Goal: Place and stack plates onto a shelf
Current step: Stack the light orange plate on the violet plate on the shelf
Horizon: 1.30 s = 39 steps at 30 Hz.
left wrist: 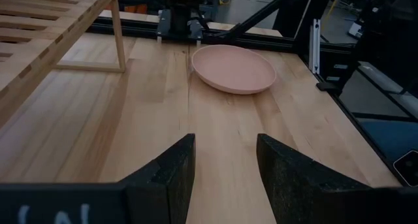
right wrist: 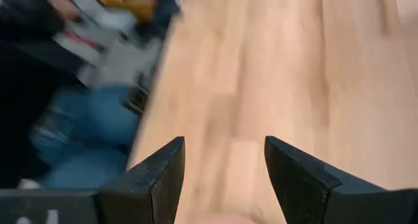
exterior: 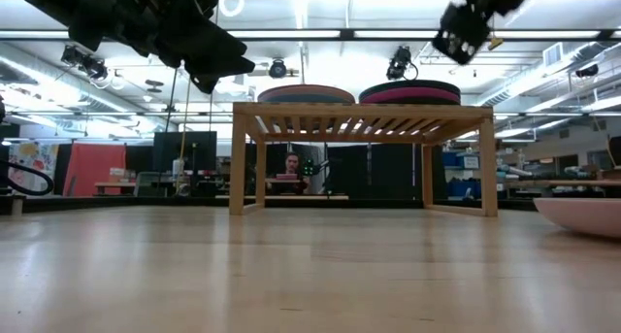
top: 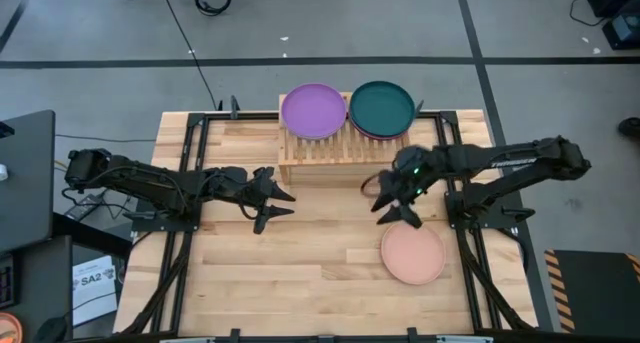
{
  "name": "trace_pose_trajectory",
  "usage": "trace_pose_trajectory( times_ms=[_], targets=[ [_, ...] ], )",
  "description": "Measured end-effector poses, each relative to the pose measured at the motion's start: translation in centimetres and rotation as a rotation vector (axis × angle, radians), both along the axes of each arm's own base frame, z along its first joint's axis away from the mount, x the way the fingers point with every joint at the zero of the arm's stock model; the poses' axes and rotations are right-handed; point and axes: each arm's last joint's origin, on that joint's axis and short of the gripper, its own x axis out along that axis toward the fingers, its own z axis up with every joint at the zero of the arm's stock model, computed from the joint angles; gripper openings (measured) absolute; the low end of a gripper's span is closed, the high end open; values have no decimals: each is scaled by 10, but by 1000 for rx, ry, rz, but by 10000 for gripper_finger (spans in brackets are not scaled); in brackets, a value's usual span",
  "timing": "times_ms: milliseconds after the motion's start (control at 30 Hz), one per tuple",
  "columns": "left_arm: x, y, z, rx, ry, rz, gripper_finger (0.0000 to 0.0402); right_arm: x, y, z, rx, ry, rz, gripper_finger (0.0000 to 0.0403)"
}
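A: Plates, location?
B: Purple plate and teal plate, each topping a stack, are seen on the shelf; a peach plate is left on the table.
A: Grippers?
B: Left gripper is held released, mid-table. Right gripper is spread empty, just above the peach plate.

Low light-wood slatted shelf at the table's far edge, taken as landmark; its top is filled by a purple round plate and a dark teal round plate lying on a stack, side by side; beneath the slats the bay stands open between the legs; in front of the shelf the plank tabletop is bare, save a peach round plate toward its right front; left gripper and right gripper, both spread, hang just before the shelf's front edge.
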Motion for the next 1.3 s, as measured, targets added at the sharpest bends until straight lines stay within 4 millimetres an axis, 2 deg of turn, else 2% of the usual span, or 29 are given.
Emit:
trace_pose_trajectory(
  times_ms=[300, 767, 1033, 1300],
  targets=[
    [0, 0, 0, 0, 0, 0, 169, 11, 13, -45, -280, 261, 72, 216],
    [0, 0, 0, 0, 0, 0, 169, 33, 31, -104, -368, 501, 246, 215],
    [0, 0, 0, 0, 0, 0, 169, 36, 32, -127, -455, 614, 268, 215],
    [0, 0, 0, 0, 0, 0, 169, 36, 31, -138, -493, 656, 334, 207]
  ],
)
